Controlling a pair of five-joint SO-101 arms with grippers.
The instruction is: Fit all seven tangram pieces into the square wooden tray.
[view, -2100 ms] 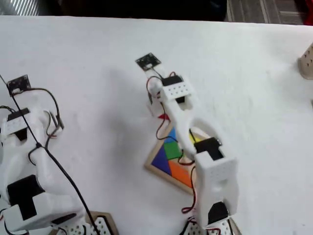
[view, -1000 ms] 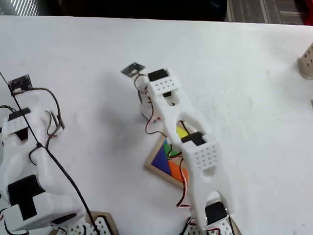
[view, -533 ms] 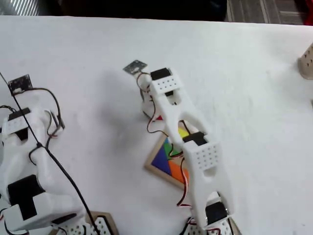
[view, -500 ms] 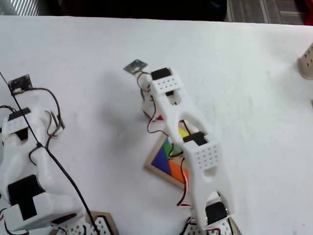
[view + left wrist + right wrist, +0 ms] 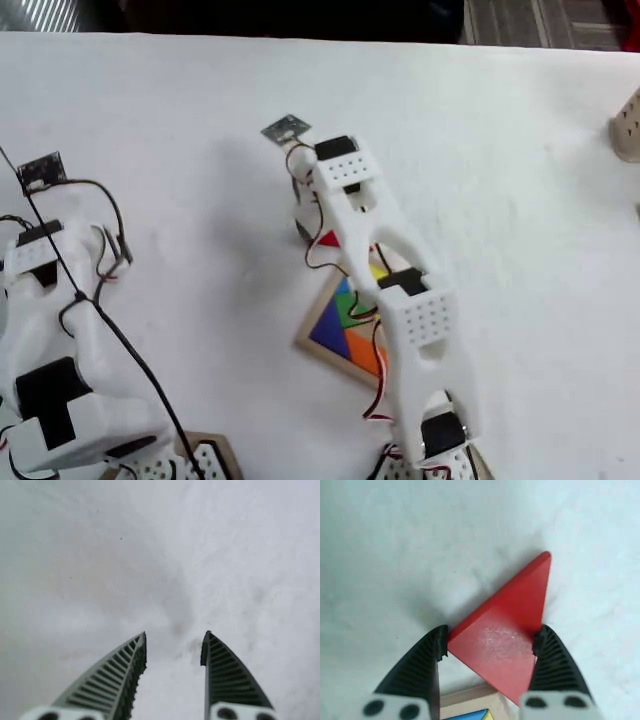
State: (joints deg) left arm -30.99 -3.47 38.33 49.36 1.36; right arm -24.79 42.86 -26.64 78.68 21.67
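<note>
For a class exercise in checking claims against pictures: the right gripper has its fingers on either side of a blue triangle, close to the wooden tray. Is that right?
Not quite: the colour is wrong. The triangle is red, not blue, as the right wrist view shows. The rest holds: the right gripper has its fingers on either side of it, close to the wooden tray.

The right gripper (image 5: 490, 632) stayed close to the wooden tray (image 5: 312, 344) and is now straddling the red triangle (image 5: 507, 630).
</note>
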